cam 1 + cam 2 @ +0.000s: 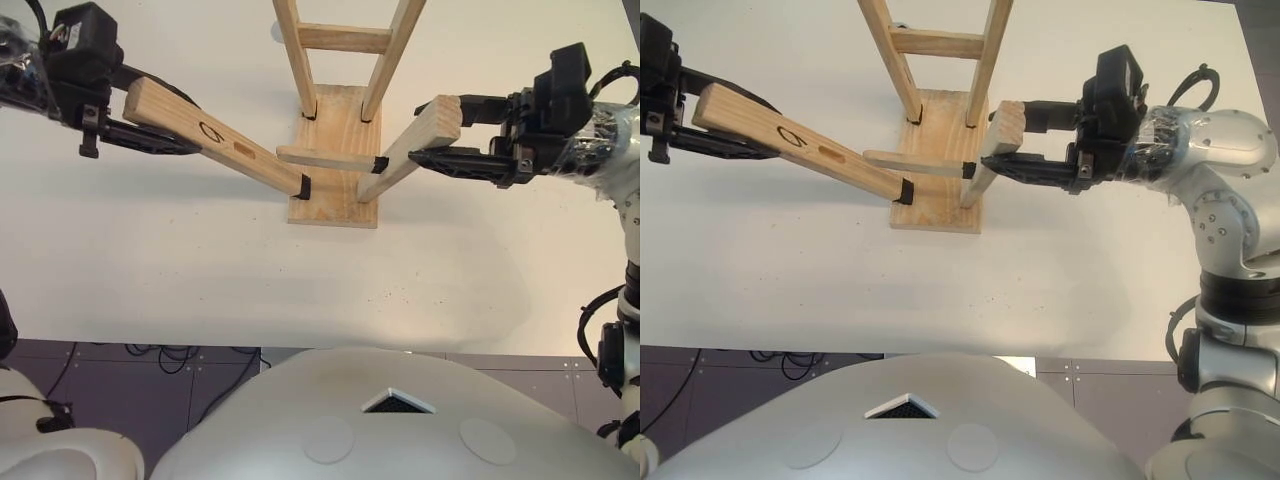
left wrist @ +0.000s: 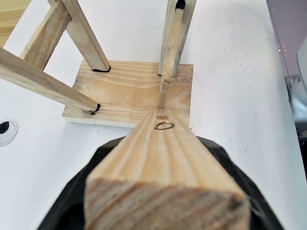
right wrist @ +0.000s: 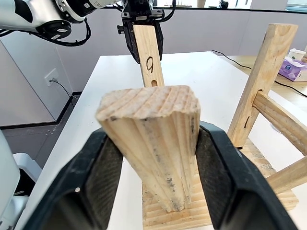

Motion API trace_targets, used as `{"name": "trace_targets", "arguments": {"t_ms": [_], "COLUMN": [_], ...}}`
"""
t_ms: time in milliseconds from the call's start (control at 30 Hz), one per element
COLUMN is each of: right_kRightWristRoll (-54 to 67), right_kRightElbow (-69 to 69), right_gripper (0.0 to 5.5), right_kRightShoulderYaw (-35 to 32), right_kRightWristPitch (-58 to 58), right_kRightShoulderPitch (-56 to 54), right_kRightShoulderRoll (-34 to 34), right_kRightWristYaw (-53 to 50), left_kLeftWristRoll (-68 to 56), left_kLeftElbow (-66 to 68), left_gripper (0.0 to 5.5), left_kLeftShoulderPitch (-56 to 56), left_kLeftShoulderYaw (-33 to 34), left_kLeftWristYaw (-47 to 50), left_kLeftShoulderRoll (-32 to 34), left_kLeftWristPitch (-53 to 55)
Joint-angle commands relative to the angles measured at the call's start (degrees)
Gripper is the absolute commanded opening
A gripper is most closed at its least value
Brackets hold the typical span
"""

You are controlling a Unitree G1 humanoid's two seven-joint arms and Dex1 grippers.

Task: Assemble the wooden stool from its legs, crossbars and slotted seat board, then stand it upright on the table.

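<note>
Two legs clamped, one per tool: numbered leg (image 1: pixel 230 150) in left tool (image 1: pixel 158 113), second leg (image 1: pixel 400 160) in right tool (image 1: pixel 452 128). Long axes slanting down toward robot-side corners of seat board (image 1: pixel 335 208); crossbar (image 1: pixel 325 158) free end just beside numbered leg.

The seat board (image 1: pixel 335 205) lies flat. Two far legs (image 1: pixel 298 55) with a crossbar (image 1: pixel 345 38) stand in its slots. The numbered leg (image 1: pixel 215 138) and right-hand leg (image 1: pixel 408 148) lean outward, a second crossbar (image 1: pixel 325 158) between.
</note>
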Motion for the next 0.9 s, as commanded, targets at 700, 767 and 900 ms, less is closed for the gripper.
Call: {"name": "trace_targets", "arguments": {"t_ms": [700, 767, 900], "right_kRightWristRoll": [-1.2, -1.2, -1.3], "right_kRightElbow": [-1.4, -1.4, -1.6], "right_gripper": [2.12, 2.12, 2.12], "right_kRightShoulderYaw": [7.1, 7.3, 7.6], "right_kRightWristPitch": [-0.7, -0.8, -0.8], "right_kRightShoulderPitch": [5.1, 5.1, 5.0], "right_kRightShoulderRoll": [3.9, 4.0, 4.3], "right_kRightWristYaw": [-4.0, -4.0, -3.9], "left_kLeftWristRoll": [-0.5, -0.5, 0.7], "left_kLeftElbow": [-3.5, -5.2, -8.0], "left_gripper": [2.01, 2.01, 2.01], "left_kLeftShoulderPitch": [-16.4, -15.8, -15.3], "left_kLeftShoulderYaw": [-17.8, -17.6, -17.2], "left_kLeftWristYaw": [-0.1, -0.1, -0.1], "left_kLeftShoulderRoll": [-1.1, -1.9, -4.0], "left_kLeftWristPitch": [0.1, 1.4, 4.5]}}
